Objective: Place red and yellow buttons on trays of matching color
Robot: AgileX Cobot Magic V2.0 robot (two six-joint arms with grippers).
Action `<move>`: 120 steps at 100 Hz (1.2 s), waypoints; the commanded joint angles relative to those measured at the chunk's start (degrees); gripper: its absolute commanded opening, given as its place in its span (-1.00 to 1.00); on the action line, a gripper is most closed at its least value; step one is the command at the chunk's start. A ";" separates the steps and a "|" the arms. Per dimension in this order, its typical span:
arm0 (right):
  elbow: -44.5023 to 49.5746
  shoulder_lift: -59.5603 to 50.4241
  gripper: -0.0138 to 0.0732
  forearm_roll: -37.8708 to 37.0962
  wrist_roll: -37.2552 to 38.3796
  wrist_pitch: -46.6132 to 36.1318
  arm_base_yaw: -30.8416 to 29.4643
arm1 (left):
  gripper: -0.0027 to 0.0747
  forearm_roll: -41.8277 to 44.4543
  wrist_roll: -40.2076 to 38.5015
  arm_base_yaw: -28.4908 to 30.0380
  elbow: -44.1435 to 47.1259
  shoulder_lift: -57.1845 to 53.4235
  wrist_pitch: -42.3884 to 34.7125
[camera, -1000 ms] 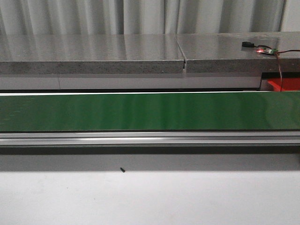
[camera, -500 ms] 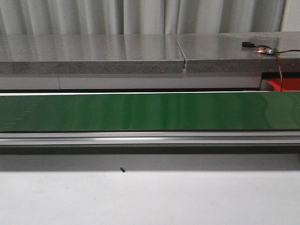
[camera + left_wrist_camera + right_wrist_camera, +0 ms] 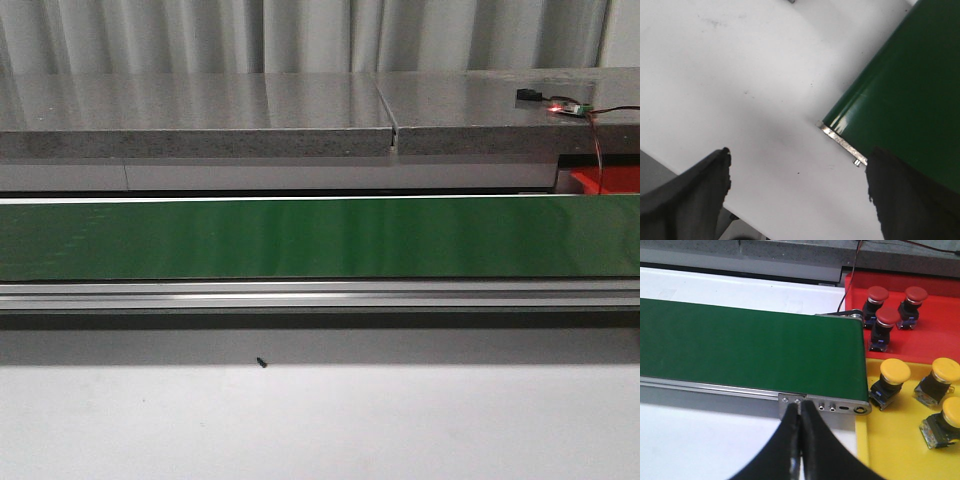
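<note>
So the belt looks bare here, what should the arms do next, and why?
Probably hold and wait. The green belt carries no button in any view, while the red tray holds three red buttons and the yellow tray three yellow ones. The right gripper is shut and empty, the left gripper open.

White table (image 3: 320,420) bears green conveyor belt (image 3: 300,238).

The belt (image 3: 300,238) lies bare along its whole length, open to a gripper from above. The white table (image 3: 320,420) on its near side carries only a small dark speck (image 3: 261,362). Past the belt's right end, the red tray (image 3: 935,325) and yellow tray (image 3: 900,440) are crowded with buttons (image 3: 894,377). A raised grey ledge (image 3: 200,115) blocks the far side.
</note>
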 commanded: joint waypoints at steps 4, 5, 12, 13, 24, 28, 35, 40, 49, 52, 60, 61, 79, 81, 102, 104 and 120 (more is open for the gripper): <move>-1.28 0.36 -0.95 -0.11 -0.53 -3.71 -0.21 | 0.48 -0.42 -0.29 0.79 -5.17 1.56 1.96; -1.28 0.36 -0.95 -0.11 -0.53 -3.71 -0.21 | 0.48 -0.24 -0.29 0.77 -5.69 1.76 2.28; -1.28 0.36 -0.95 -0.11 -0.53 -3.71 -0.21 | 0.48 0.55 -0.29 1.13 -8.26 3.55 3.51; -1.28 0.36 -0.95 -0.11 -0.53 -3.71 -0.21 | 0.48 0.59 -0.19 1.13 -8.51 3.89 3.48; -1.28 0.36 -0.95 -0.11 -0.53 -3.71 -0.21 | 0.48 0.03 3.34 1.13 -12.47 6.31 4.16; -1.28 0.36 -0.95 -0.11 -0.53 -3.71 -0.21 | 0.48 -0.41 4.46 1.13 -13.98 7.41 4.71; -1.28 0.36 -0.95 -0.11 -0.53 -3.71 -0.21 | 0.48 -0.40 5.74 1.13 -16.90 9.52 6.24; -1.28 0.36 -0.95 -0.11 -0.53 -3.71 -0.21 | 0.48 -0.40 7.45 1.13 -19.01 11.15 7.43; -1.28 0.36 -0.95 -0.11 -0.53 -3.71 -0.21 | 0.48 -0.40 9.28 1.13 -22.69 14.01 9.14; -1.28 0.36 -0.95 -0.11 -0.53 -3.71 -0.21 | 0.48 -0.40 9.24 1.13 -23.70 14.85 9.42; -1.28 0.36 -0.95 -0.11 -0.53 -3.71 -0.21 | 0.48 -0.40 9.24 1.13 -26.38 17.13 9.63; -1.28 0.36 -0.95 -0.11 -0.53 -3.71 -0.21 | 0.48 -0.40 9.24 1.13 -26.56 17.31 9.63; -1.28 0.36 -0.95 -0.11 -0.53 -3.71 -0.21 | 0.48 0.45 12.43 1.13 -30.12 21.17 9.78; -1.28 0.36 -0.95 -0.11 -0.53 -3.71 -0.21 | 0.48 0.45 12.97 1.13 -30.30 21.62 9.78; -1.28 0.36 -0.95 -0.11 -0.53 -3.71 -0.21 | 0.48 1.32 16.85 1.13 -30.81 24.95 6.96; -1.28 0.36 -0.95 -0.11 -0.53 -3.71 -0.21 | 0.48 1.44 16.85 1.13 -30.81 25.13 6.41; -1.28 0.36 -0.95 -0.11 -0.53 -3.71 -0.21 | 0.48 1.66 17.20 1.13 -30.81 25.76 0.84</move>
